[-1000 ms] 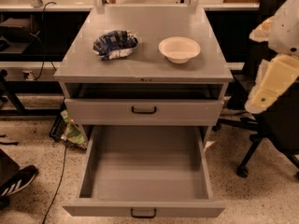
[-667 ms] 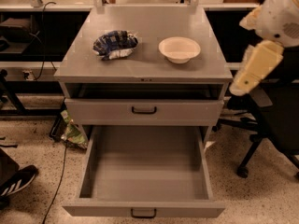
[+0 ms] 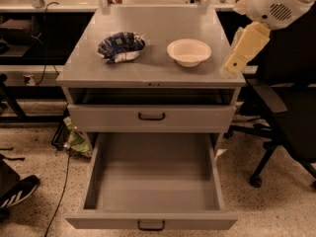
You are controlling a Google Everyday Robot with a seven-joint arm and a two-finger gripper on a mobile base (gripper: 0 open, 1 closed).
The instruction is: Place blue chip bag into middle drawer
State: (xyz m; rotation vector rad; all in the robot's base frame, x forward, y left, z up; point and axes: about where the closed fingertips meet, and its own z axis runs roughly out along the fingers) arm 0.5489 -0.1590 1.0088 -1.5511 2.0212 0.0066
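Observation:
The blue chip bag, dark blue and crumpled with white patches, lies on the left of the grey cabinet top. The middle drawer is pulled wide open below, a deep grey box with nothing in it and a black handle on its front. My gripper hangs at the end of the cream arm, at the cabinet top's right front corner. It is to the right of the white bowl and far from the bag, holding nothing I can see.
A shallower grey drawer above the open one is shut. A black office chair stands to the right. A green crumpled wrapper and cables lie on the floor at the left. A shoe is at the bottom left.
The arm and gripper have moved up and to the left, from beside the cabinet to its top right corner. The bag, the bowl and the drawers have not moved.

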